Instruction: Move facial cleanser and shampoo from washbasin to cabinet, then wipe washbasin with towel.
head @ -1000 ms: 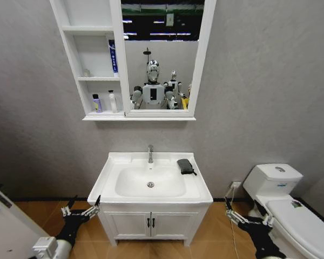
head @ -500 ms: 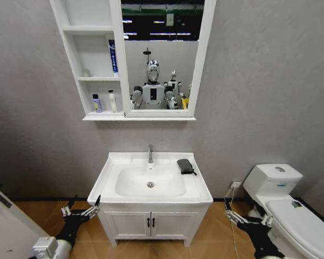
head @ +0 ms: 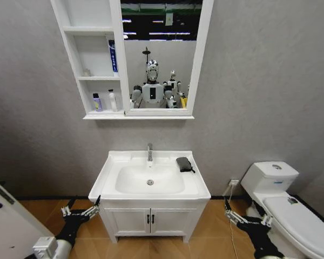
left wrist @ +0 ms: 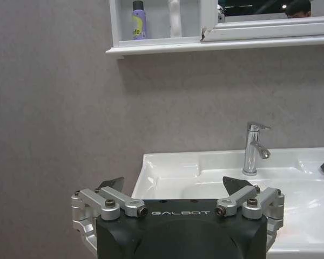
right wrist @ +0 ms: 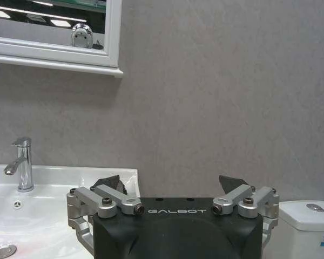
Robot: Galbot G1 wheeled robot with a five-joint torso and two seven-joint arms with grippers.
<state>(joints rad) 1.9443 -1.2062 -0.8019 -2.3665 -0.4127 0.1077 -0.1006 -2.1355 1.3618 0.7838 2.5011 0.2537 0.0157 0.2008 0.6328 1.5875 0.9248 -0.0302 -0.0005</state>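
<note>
On the washbasin (head: 119, 162) rim sits the towel (head: 184, 164); both grippers, left (head: 81, 208) and right (head: 247, 217), hang low, fingers apart.

The cabinet (head: 92, 59) top and toilet (head: 291, 210) front are cut off.

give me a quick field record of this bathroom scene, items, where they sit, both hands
basin: white rectangular ceramic washbasin, chrome tap at the back
towel: small dark grey folded towel on the rim, right of the tap
cabinet: tall white shelf cabinet, two bottles on its lowest shelf
left hand: open, low, left of the basin
right hand: open, low, by the white toilet
</note>
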